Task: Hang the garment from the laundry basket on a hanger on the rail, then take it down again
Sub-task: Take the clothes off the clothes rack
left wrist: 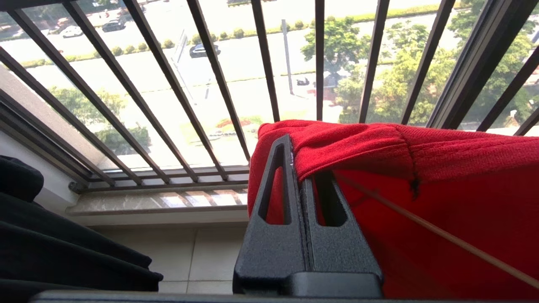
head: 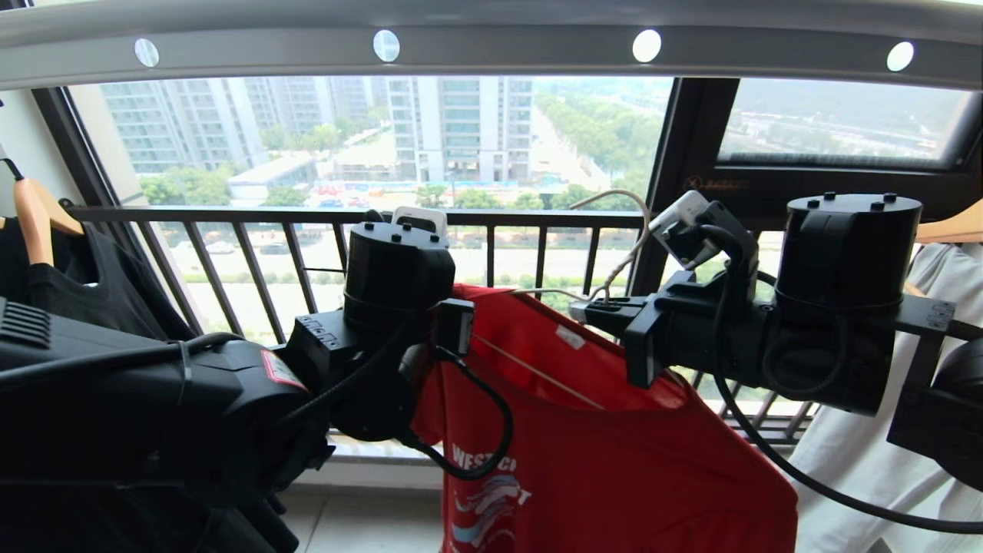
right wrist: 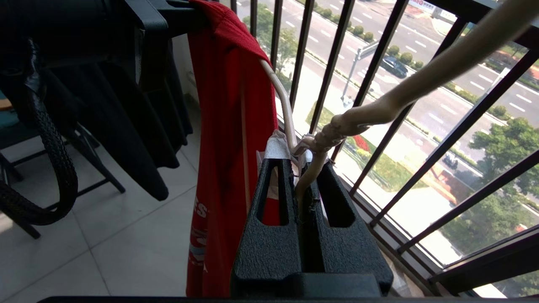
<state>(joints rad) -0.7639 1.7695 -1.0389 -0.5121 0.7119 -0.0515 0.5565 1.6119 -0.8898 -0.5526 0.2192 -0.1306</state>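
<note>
The red garment point(head: 614, 461) hangs below the rail point(head: 491, 46) on the thin white wire hanger point(head: 614, 201). My right gripper point(head: 595, 311) is shut on the hanger's twisted neck point(right wrist: 324, 136), just under its long hook point(right wrist: 421, 80). My left gripper point(left wrist: 300, 164) is shut on a fold of the garment's shoulder edge point(left wrist: 349, 143); in the head view its fingers are hidden behind the wrist. The hanger's wire arm point(left wrist: 442, 235) shows in the garment's neck opening. In the right wrist view the garment point(right wrist: 223, 126) droops straight down. The laundry basket is out of view.
A black T-shirt point(head: 77, 292) on a wooden hanger point(head: 34, 215) hangs at the left. At the right is a pale garment point(head: 906, 430) on another wooden hanger point(head: 952, 226). The black barred window railing point(head: 491, 219) runs close behind the arms.
</note>
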